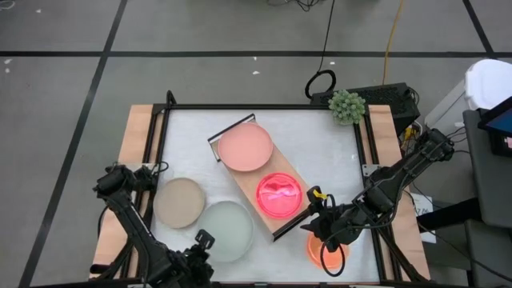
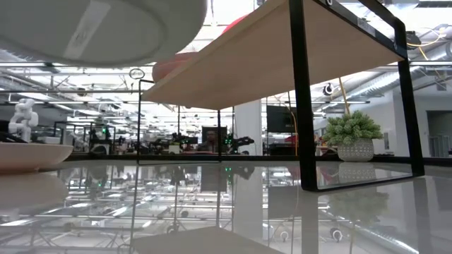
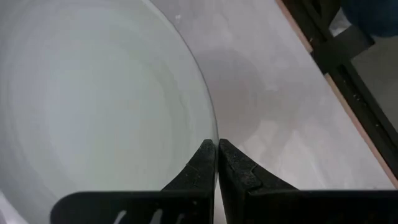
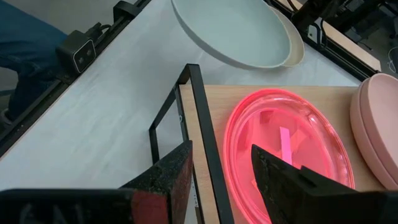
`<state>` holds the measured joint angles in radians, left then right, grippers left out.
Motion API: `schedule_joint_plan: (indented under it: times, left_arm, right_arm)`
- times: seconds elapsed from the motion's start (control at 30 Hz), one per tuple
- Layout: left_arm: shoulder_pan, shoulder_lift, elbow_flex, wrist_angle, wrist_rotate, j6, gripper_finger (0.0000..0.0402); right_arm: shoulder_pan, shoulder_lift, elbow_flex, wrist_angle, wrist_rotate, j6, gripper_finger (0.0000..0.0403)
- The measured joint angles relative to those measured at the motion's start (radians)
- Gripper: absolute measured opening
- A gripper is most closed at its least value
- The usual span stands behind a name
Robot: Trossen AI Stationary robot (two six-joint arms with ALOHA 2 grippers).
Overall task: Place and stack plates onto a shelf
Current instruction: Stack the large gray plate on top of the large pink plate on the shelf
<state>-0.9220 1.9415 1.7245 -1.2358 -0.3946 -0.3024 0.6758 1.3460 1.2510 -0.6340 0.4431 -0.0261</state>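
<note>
A pale grey-green plate (image 1: 226,230) hangs over the table's near left, with my left gripper (image 3: 217,148) shut on its rim. The low view shows its underside (image 2: 92,28). A beige plate (image 1: 178,202) rests on the table beside it. The light-wood shelf (image 1: 240,182) stands slantwise in the middle, bearing a dusty-pink plate (image 1: 246,148) and a translucent hot-pink plate (image 1: 279,194). My right gripper (image 4: 217,168) hovers open above the shelf's near end, its fingers on either side of the black frame bar, touching nothing. An orange plate (image 1: 324,250) lies under the right arm. My left gripper pinches the grey-green plate's rim (image 3: 214,134) between its two fingers, on the plate's near side. The fingers slant down from the table's near edge. The plate is lifted clear of the table and tilted, reaching away from the fingers toward the shelf.
A small potted plant (image 1: 347,106) stands at the far right corner. A black frame (image 1: 240,107) runs round the white tabletop. Bare table lies between the shelf and the far left corner (image 1: 188,140).
</note>
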Motion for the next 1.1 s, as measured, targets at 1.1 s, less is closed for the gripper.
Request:
schedule_joint_plan:
  times: [1.1]
  left_arm:
    - [0.27,-0.039,0.272,-0.17,-0.092,0.479,0.0005]
  right_arm:
    - [0.048,-0.125,0.0,-0.114,0.003,0.112,0.0148]
